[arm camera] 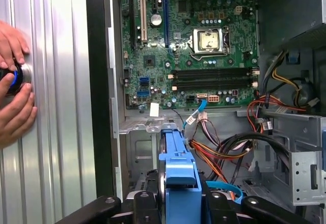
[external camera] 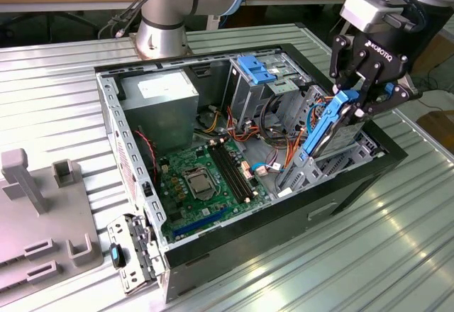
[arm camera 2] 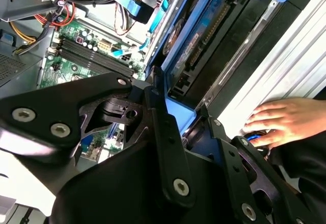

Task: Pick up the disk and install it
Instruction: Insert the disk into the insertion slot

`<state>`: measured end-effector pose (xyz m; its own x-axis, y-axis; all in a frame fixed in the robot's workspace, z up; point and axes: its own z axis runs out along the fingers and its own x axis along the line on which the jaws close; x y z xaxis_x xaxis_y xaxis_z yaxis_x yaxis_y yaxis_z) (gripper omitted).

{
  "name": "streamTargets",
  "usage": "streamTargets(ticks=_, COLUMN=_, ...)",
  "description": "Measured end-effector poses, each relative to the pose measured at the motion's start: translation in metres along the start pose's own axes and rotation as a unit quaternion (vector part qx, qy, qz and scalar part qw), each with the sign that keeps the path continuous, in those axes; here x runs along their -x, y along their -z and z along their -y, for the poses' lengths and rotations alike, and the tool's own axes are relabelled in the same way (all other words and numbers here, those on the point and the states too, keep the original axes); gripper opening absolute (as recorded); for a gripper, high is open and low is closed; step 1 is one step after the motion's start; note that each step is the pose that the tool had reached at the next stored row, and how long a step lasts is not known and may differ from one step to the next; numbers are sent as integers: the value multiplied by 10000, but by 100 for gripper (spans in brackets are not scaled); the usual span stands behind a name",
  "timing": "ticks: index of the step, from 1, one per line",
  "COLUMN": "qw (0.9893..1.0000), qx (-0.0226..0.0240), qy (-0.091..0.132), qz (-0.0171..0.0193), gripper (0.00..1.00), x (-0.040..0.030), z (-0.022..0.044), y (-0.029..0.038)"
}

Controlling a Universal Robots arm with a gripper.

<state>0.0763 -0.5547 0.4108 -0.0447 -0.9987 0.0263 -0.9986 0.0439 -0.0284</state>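
A ribbed silver metal bench (external camera: 404, 248) carries an open black tower computer case (external camera: 340, 198), which lies on its side across the middle of the exterior view. Inside it, a boxy silver power supply (external camera: 167, 96) sits toward the upper left, and a green motherboard (external camera: 206, 177) lies at lower centre. At the upper right, the black robot gripper (external camera: 355, 106) has its jaws clenched on the upper end of the disk (external camera: 320, 133), a flat grey metal drive in a bright blue plastic frame. The disk stands tilted, its lower end reaching into the case at the grey metal drive bay (external camera: 351, 145). In the second wrist view, a person's hand (arm camera 2: 282, 119) rests on the bench just beside the case.
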Motion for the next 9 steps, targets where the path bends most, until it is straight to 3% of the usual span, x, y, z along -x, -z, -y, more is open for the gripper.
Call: streamTargets(ticks=9, qw=10000, qx=-13, qy=5, qz=1, gripper=37, x=1, z=0, y=-12)
